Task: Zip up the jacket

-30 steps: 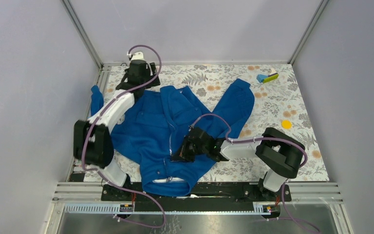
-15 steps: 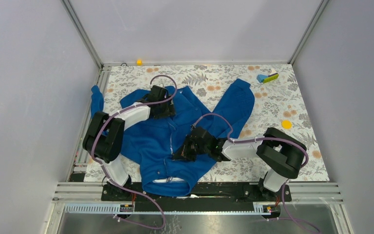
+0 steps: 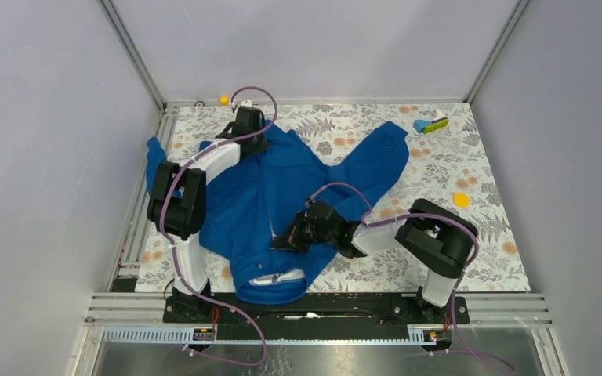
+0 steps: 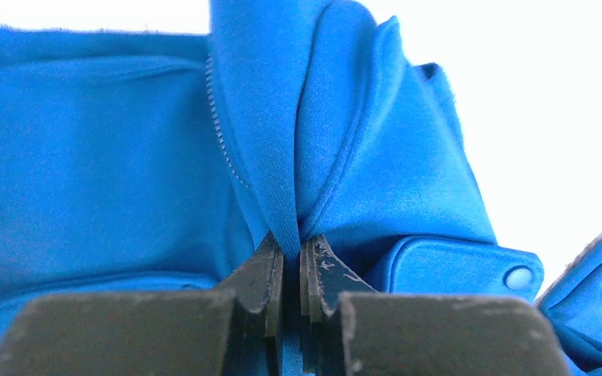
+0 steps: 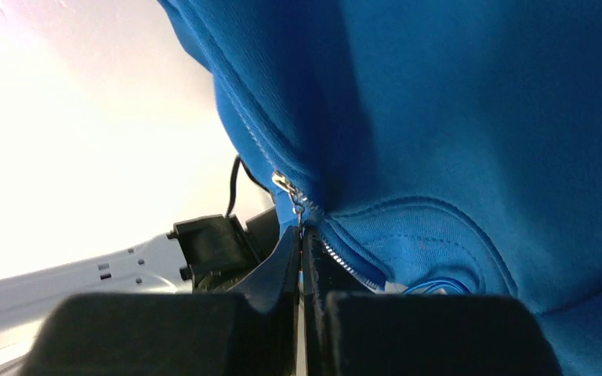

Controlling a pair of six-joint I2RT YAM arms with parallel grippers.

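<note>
The large royal-blue fabric jacket point(image 3: 270, 200) is lying across the left and middle of the floral-patterned tabletop point(image 3: 447, 176). Its white-lined collar is sitting at the near edge, 1 sleeve is reaching toward the far right corner, and the other is lying along the left edge.

The left gripper point(image 4: 291, 252) is working at the jacket's far end, near the tabletop's far edge. Its 2 black fingers are pressing together on a raised fold of blue cloth right beside the line of zipper teeth point(image 4: 221, 129). A blue tab with a round snap button point(image 4: 519, 276) is lying just right of them.

The right gripper point(image 5: 302, 239) is sitting over the jacket's front opening, nearer the collar. Its fingers are closing tight on the silver metal zipper pull point(image 5: 286, 186), whose link is running down between the tips.

A small blue and yellow-green block point(image 3: 431, 124) is resting at the far right corner, and a flat yellow disc point(image 3: 460, 200) is lying near the right edge.
</note>
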